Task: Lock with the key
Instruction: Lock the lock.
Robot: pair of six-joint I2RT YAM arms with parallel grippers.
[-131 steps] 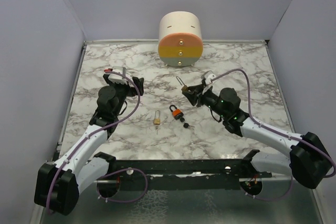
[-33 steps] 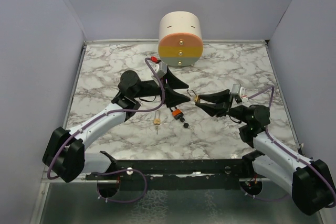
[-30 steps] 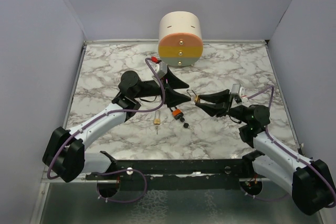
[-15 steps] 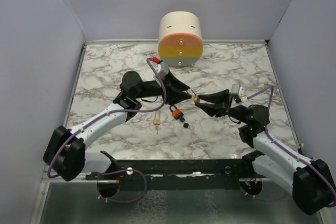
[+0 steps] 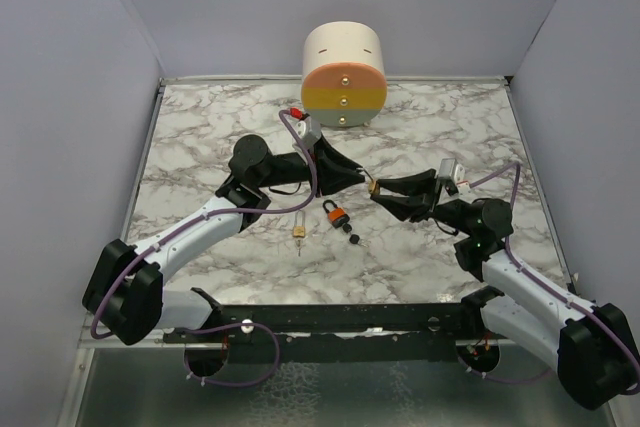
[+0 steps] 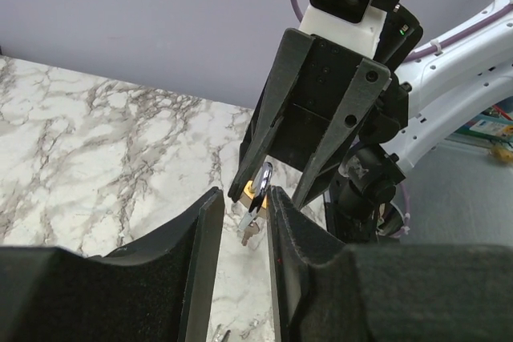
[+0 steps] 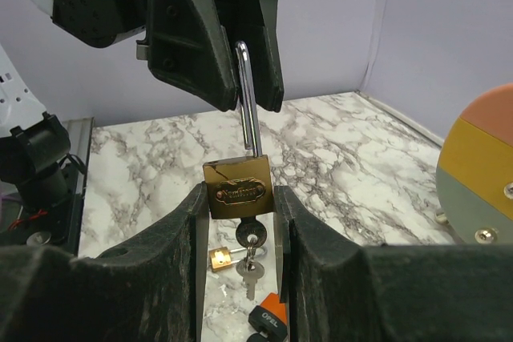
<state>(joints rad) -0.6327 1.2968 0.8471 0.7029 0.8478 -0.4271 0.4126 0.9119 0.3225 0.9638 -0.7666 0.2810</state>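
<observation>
A brass padlock (image 7: 237, 190) is held off the table with my right gripper (image 7: 238, 198) shut on its body. Its silver shackle (image 7: 248, 94) points up. Two small silver keys on a ring (image 7: 248, 266) hang from its underside, one in the keyhole. My left gripper (image 6: 244, 194) reaches in from the opposite side, its narrowed jaws either side of the shackle (image 6: 265, 178). The shackle rests against the right pad, with a gap at the left one. Two keys (image 5: 351, 236), black-headed and tiny, lie on the marble beside the orange padlock (image 5: 335, 213).
A second small brass padlock (image 5: 299, 231) lies on the marble to the left of the orange one. A cream drum with orange, yellow and grey bands (image 5: 343, 72) stands at the back wall. Purple walls close in both sides.
My left gripper's jaws have narrowed around the shackle and moved up and far across towards the right gripper. The right gripper and its padlock have moved up and across.
</observation>
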